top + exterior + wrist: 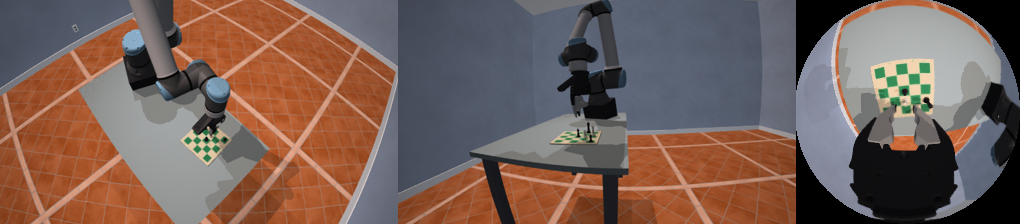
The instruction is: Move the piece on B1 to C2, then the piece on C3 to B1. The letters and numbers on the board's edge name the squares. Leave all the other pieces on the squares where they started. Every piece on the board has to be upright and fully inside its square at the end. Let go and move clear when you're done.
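Observation:
The green and cream chessboard [206, 145] lies near the table's right edge; it also shows in the side view [576, 137] and the wrist view [904, 81]. Several small pieces stand upright on it: a black pawn [578, 133], a tall black piece [588, 127], a white piece [592, 129], a small pale piece [584, 134] and another black pawn [590, 139]. The square labels are too small to read. My gripper [576, 112] hangs well above the board's far edge. Its fingers stand narrowly apart with nothing between them.
The board sits on a grey table [161, 137], close to the edge [249, 130] on the right. The robot's base [140, 74] stands at the table's far end. Tiled floor surrounds the table.

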Controlling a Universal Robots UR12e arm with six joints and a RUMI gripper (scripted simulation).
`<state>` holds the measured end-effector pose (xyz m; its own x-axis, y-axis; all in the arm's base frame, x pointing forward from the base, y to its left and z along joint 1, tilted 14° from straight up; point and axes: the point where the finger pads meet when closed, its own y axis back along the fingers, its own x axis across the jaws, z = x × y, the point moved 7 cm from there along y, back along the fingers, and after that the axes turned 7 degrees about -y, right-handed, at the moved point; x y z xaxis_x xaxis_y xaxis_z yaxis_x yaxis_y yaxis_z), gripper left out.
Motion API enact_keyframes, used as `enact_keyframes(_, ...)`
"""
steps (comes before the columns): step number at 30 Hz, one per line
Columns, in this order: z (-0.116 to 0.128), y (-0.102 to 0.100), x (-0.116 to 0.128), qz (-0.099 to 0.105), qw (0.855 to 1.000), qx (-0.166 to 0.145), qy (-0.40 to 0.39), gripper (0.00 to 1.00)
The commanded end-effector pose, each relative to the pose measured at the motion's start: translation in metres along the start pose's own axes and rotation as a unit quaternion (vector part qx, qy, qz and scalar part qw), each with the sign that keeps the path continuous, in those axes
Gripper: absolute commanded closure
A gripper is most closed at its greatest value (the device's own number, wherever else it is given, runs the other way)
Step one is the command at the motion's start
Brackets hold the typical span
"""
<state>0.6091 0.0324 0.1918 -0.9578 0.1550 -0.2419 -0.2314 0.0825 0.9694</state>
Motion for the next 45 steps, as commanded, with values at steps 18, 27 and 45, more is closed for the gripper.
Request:
enact_keyframes(18,-0.001,-0.016,0.000,-0.001,1.000,0.000,0.008,0.78)
enact_keyframes(27,-0.001,-0.031,0.000,-0.001,1.000,0.000,0.008,0.78)
enact_keyframes(45,-0.002,-0.049,0.000,-0.001,1.000,0.000,0.008,0.78)
